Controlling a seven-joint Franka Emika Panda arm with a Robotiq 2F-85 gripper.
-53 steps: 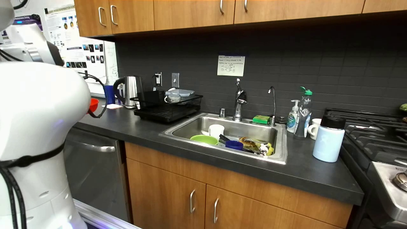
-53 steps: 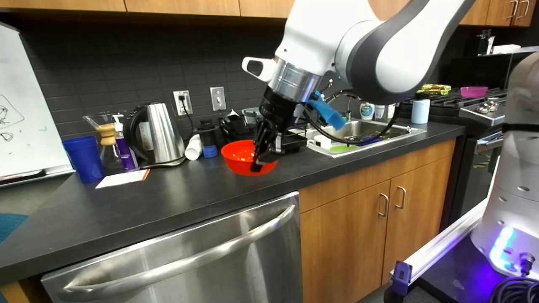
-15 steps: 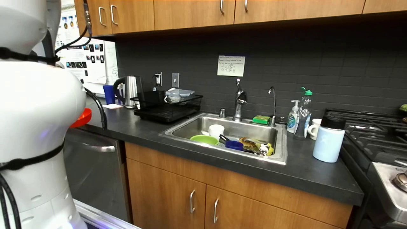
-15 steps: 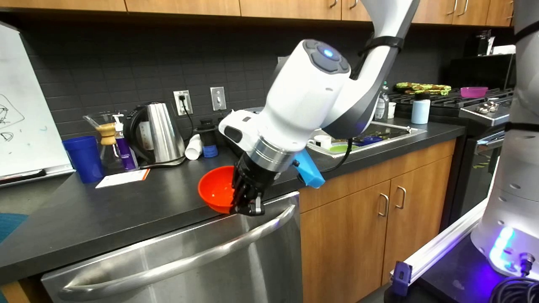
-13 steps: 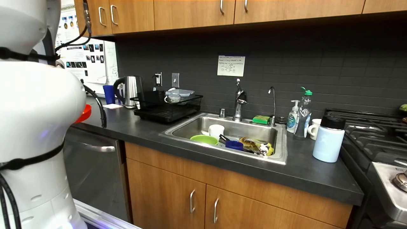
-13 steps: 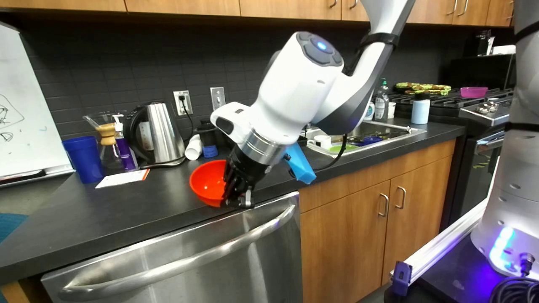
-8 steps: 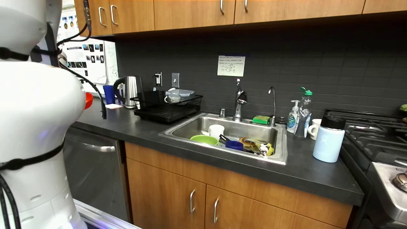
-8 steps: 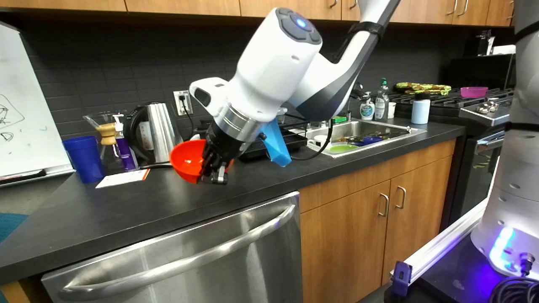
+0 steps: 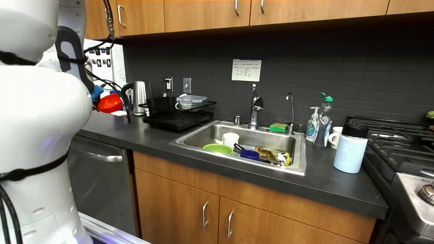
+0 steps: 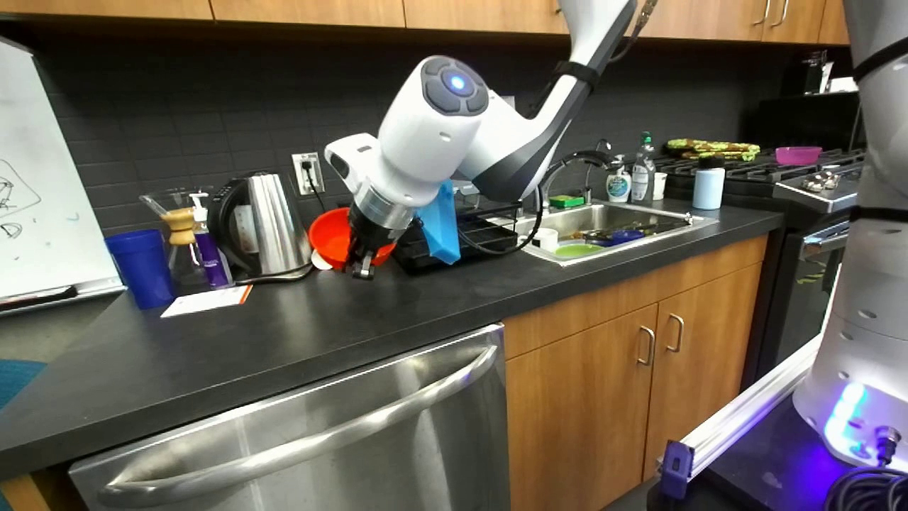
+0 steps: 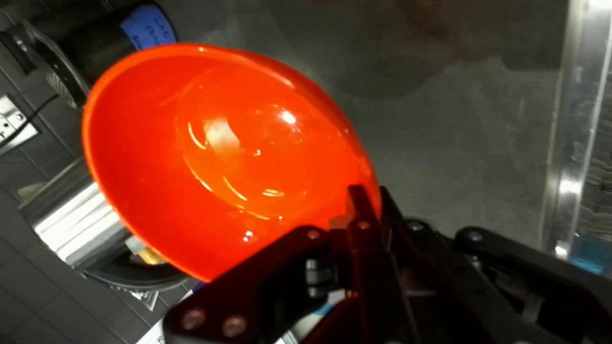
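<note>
A red-orange bowl (image 11: 229, 143) fills the middle of the wrist view, its open side facing the camera. It also shows in both exterior views (image 9: 110, 103) (image 10: 330, 238). My gripper (image 11: 370, 197) is shut on the bowl's rim, one black finger inside the wall and one outside. In an exterior view the gripper (image 10: 360, 270) points down at the bowl's near right side. The bowl is tilted and appears held above the dark counter (image 10: 284, 348), in front of the steel kettle (image 10: 275, 226). A pale patch shows inside the bowl; I cannot tell whether it is a reflection.
A blue cup (image 10: 142, 268), purple pump bottle (image 10: 213, 257) and paper (image 10: 207, 301) stand or lie left of the kettle. A black dish rack (image 9: 179, 117) stands between kettle and sink (image 9: 301, 162). Dishes lie in the sink. A cable (image 10: 496, 248) hangs from the arm.
The bowl and gripper moved from beside the dish rack to the counter's front edge, then back and leftward toward the kettle. Over the last half second they moved farther back from the front edge.
</note>
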